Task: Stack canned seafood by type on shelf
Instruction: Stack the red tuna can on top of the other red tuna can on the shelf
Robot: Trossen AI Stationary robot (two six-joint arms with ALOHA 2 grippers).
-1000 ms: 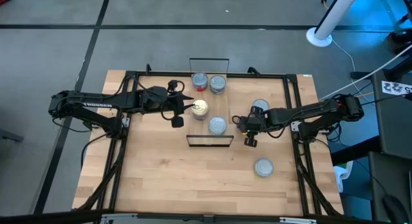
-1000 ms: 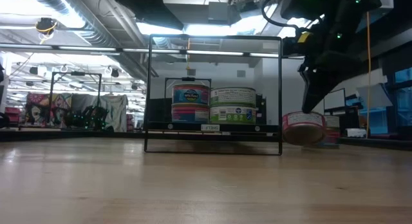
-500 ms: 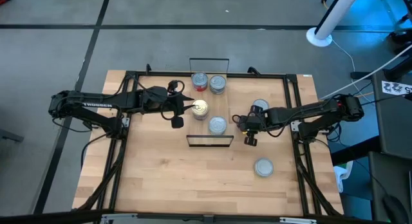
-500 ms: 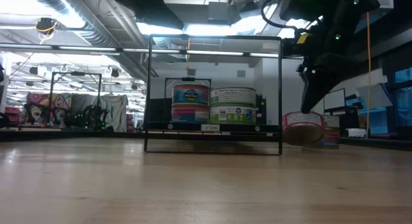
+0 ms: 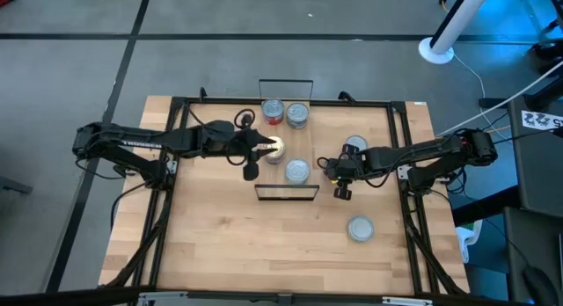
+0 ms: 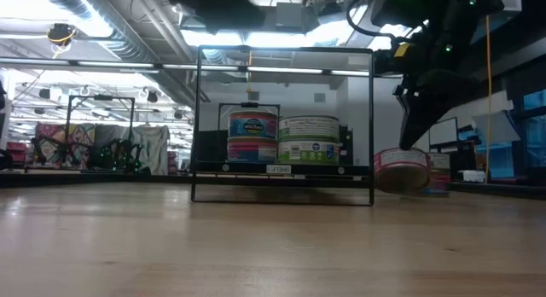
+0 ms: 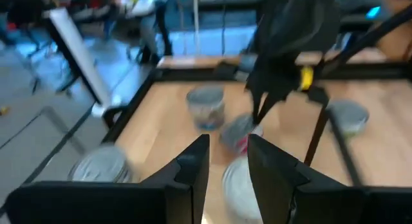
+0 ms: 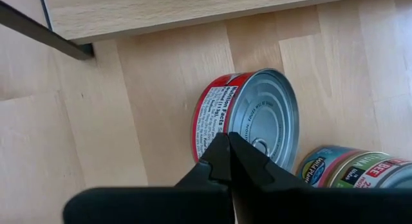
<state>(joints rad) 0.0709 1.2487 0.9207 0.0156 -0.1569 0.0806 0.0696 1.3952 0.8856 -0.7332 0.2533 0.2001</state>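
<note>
The shelf (image 5: 286, 134), a light-wood board between black wire end frames, carries several tins; the low view shows a blue-label one (image 6: 252, 126) and a green-label one (image 6: 309, 128) sitting on top of others. My left gripper (image 5: 261, 151) is open above the gold-topped tin (image 5: 276, 148) on the shelf, and a blurred silver top (image 7: 239, 182) shows between its fingers. My right gripper (image 8: 226, 150) is shut and points down over the red-label tin (image 8: 248, 121), which hangs tilted from its tips to the shelf's right. In the high view that tin is mostly hidden under the gripper. My left gripper has its open fingers well above the gold-topped tin; they do not touch it. My right gripper's shut tips (image 6: 408, 143) hang right at the red-label tin's top rim (image 8: 222, 130), coming from above. They hold it.
A blue-and-green-label tin (image 5: 355, 146) stands just beyond the red-label one. Another silver-topped tin (image 5: 360, 228) sits alone on the tabletop nearer the near edge. The shelf's wire end frame (image 6: 283, 126) rises at its near end. Black frame bars run along the table's edges.
My left gripper has moved toward the table's right, above the gold-topped tin on the shelf. The tins and my right gripper have stayed where they were.
</note>
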